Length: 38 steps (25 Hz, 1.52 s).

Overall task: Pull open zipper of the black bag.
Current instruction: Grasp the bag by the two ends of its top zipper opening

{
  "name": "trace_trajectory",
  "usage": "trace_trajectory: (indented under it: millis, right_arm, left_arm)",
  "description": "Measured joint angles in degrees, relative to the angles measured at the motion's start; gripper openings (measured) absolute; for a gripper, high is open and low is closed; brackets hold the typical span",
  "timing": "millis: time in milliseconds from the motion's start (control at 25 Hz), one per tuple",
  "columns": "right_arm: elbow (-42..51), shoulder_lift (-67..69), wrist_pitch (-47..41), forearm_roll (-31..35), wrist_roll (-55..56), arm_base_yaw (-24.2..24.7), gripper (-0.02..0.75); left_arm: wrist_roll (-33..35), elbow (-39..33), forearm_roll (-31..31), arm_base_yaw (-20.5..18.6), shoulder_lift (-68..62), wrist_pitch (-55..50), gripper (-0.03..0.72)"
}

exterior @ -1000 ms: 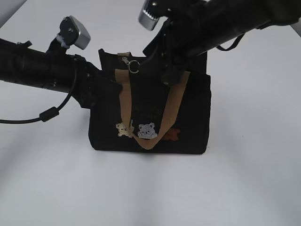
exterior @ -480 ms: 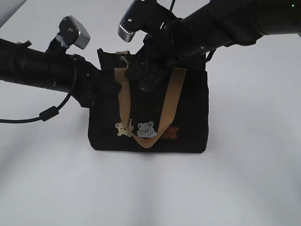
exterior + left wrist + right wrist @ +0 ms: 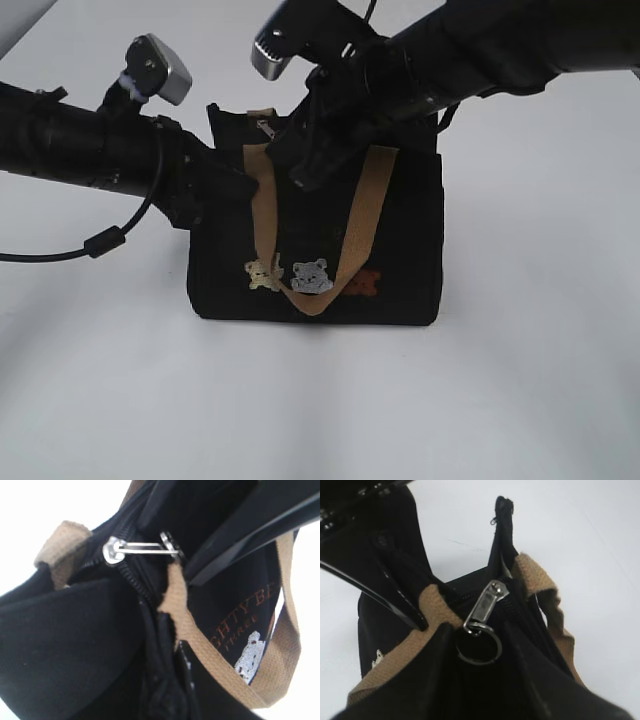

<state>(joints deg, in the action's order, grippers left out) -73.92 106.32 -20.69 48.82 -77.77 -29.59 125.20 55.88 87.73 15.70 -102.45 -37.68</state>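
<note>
The right gripper has dropped onto the black bag top, its fingers clamped around the zipper pull's ring; the left gripper stays closed on the bag's left edge

Our two arms are matte black, each carrying a silver camera housing; a black cable loops beneath the left one.
</note>
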Motion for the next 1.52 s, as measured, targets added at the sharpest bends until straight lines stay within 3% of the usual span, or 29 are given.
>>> trace_trajectory:
  millis: [240, 440, 720, 960, 1120, 1240, 1360, 1440, 1520]
  right_arm:
    - [0.0, -2.1, -6.7, -0.3, 2.0, 2.5, 0.235]
    - [0.0, -5.6, -15.0, -2.4, 7.3, 9.5, 0.235]
    - [0.0, -8.9, -27.5, -10.3, 18.6, 18.6, 0.224]
    - [0.0, -8.9, -28.8, -12.4, 25.5, 18.7, 0.224]
    - [0.0, -8.9, -29.9, -20.7, 36.8, 18.7, 0.223]
    - [0.0, -8.9, -30.0, -23.2, 42.0, 18.5, 0.221]
    - [0.0, -9.0, -31.2, -23.5, 43.2, 17.4, 0.236]
    - [0.0, -9.6, -32.7, -23.8, 43.5, 16.4, 0.323]
    - [0.0, -11.1, -33.5, -24.3, 44.4, 15.7, 0.435]
  left_arm:
    - [0.0, 0.0, -0.3, 0.0, 0.0, -0.5, 0.067]
    - [0.0, 0.0, -0.4, 0.1, 0.0, -0.7, 0.067]
    - [0.0, 0.0, -0.4, 0.1, 0.0, -0.7, 0.067]
    - [-1.1, 0.0, -0.5, 0.1, 0.0, -0.1, 0.067]
    - [-5.2, 0.1, -1.0, 0.3, 0.0, 1.1, 0.076]
    - [-7.0, 0.2, -1.5, 0.3, 0.0, 0.9, 0.092]
    - [-12.9, 0.2, -4.3, 0.3, 0.1, 1.0, 0.201]
    - [-19.3, 0.2, -8.4, 0.3, 0.8, 1.4, 0.349]
    - [-28.7, 0.2, -12.8, 0.3, 2.6, 1.5, 0.444]
